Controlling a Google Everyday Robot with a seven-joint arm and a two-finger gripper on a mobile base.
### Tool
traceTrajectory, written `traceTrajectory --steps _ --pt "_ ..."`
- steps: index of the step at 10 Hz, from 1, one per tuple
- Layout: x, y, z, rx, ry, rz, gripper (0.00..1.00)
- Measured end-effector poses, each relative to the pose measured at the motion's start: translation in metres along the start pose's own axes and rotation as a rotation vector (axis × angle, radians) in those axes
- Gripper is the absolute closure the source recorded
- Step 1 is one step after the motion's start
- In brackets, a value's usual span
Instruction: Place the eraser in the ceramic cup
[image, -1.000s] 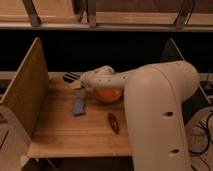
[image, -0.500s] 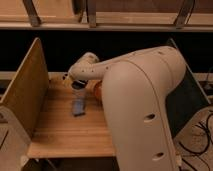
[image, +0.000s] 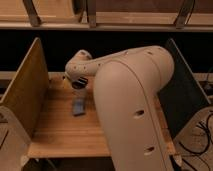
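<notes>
1. Far left: the wooden side panel (image: 24, 95) stands upright along the left edge of the bench (image: 57, 132).
2. Left of centre: the flat blue slab (image: 78, 107) lies on the bench top, apart from the side panel, with bare wood around it.
3. Just behind the slab, and higher in the camera view: my end effector (image: 78, 83). It shows as a dark tip under the pale rounded wrist, over the rear left part of the bench. It is wide open, but I cannot tell whether it has hold of anything.
4. Centre to right: my arm (image: 132, 100) runs from the wrist to the right, then comes toward the camera as one big pale link. It covers the middle and right of the bench.
5. Eraser and ceramic cup: I can't place either. Neither shows, and the arm hides most of the bench top.
6. Right: the dark side panel (image: 182, 92) stands upright along the right edge of the bench.
7. Far right, lower: cables (image: 202, 131) beyond that panel.
</notes>
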Motion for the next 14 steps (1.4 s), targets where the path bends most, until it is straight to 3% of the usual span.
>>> traceTrajectory --steps 9,14 --pt "0.013 -0.012 0.012 0.006 0.018 0.016 0.20" --pt "-0.001 -0.020 0.025 -0.004 -0.016 0.004 0.24"
